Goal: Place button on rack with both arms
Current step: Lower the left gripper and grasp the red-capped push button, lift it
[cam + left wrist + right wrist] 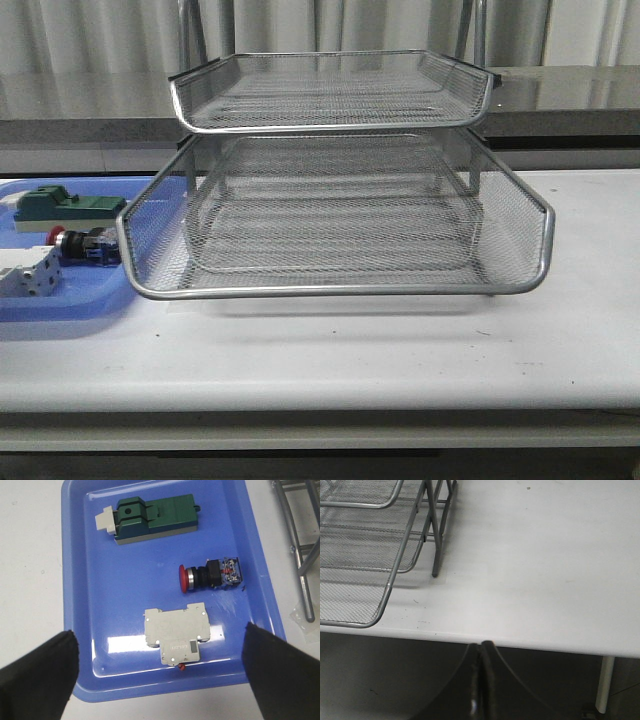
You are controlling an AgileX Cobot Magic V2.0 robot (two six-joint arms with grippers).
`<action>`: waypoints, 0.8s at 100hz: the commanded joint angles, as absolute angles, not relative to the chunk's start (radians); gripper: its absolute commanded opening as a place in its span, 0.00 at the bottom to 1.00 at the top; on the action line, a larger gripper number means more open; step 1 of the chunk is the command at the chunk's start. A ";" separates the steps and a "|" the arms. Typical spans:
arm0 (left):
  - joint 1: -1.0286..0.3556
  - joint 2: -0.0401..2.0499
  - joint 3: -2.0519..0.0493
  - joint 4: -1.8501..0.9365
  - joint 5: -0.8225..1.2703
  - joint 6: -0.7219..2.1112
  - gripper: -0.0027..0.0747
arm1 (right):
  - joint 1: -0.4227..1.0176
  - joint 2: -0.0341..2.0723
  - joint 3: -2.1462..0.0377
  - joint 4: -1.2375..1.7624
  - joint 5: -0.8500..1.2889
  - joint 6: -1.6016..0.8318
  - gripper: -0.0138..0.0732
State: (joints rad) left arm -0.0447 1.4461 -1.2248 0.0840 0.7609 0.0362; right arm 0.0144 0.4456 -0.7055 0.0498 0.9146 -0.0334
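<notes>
White table [560, 340], grey curtains [350, 25] behind.

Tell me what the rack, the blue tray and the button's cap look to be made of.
Rack: metal, silvery woven mesh in a shiny rod frame that catches the light. Blue tray: likely plastic, smooth and glossy, with lamp reflections on its floor. Button: red cap looks like moulded plastic, though the finish is hard to judge.

The rack [335, 215] stands on the tabletop [400, 350], with the tray [70, 300] just beside it holding the button [82, 243] near its mesh.
</notes>
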 commanded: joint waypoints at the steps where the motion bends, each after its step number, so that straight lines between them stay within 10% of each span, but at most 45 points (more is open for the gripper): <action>1: -0.043 1.419 -1.269 0.072 0.694 0.064 0.84 | 0.010 0.451 -0.738 0.040 0.857 -0.034 0.08; 80: -0.062 1.980 -1.844 -0.179 1.045 0.854 0.84 | 0.010 0.451 -0.738 0.040 0.857 -0.034 0.08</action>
State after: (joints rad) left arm -0.0554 1.9984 -1.7980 -0.1519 1.0575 0.8005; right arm 0.0144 0.4456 -0.7055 0.0489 0.9161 -0.0334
